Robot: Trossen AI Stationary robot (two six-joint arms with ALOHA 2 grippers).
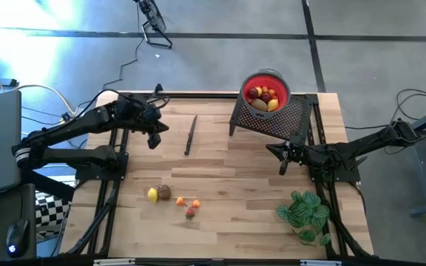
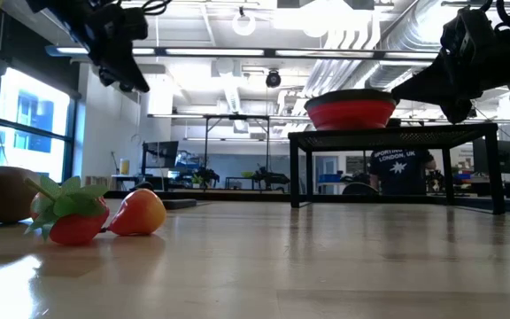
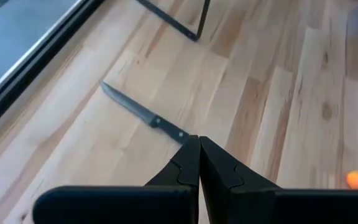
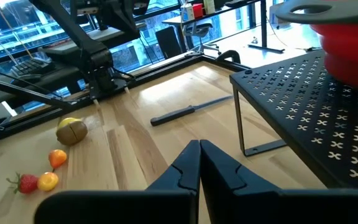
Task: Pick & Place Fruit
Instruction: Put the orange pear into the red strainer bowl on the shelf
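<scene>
Both arms hang above the wooden surface (image 1: 228, 170) with nothing in hand. The left tool (image 1: 154, 140) hovers over the far left part of the surface, its fingers (image 3: 188, 168) pressed tight together and empty; just to its right lies the knife (image 1: 191, 135), thin and dark, flat on the wood. The right tool (image 1: 283, 166) hovers at the right, just in front of the black perforated stand (image 1: 287, 122), and its fingers (image 4: 188, 168) are likewise closed flush on nothing.

The fruit sits in two groups. Up on the stand is the red bowl (image 1: 281, 83), and it holds a heap of yellow, red and brown pieces (image 1: 263, 97). Down on the surface, near the front and left of centre, five loose pieces lie in a small scatter: a yellow fruit (image 1: 152, 195) touching a brown kiwi (image 1: 164, 192), then a little to the right an orange piece (image 1: 180, 201), another orange piece (image 1: 196, 202), and a strawberry (image 1: 190, 213) just in front of them. From table height the strawberry (image 2: 73, 221) leans against an orange-red fruit (image 2: 140, 213).

A green leafy plant (image 1: 305, 213) lies at the near right corner. Beyond the surface, a person in a dark printed shirt (image 2: 401, 173) shows under the stand.
</scene>
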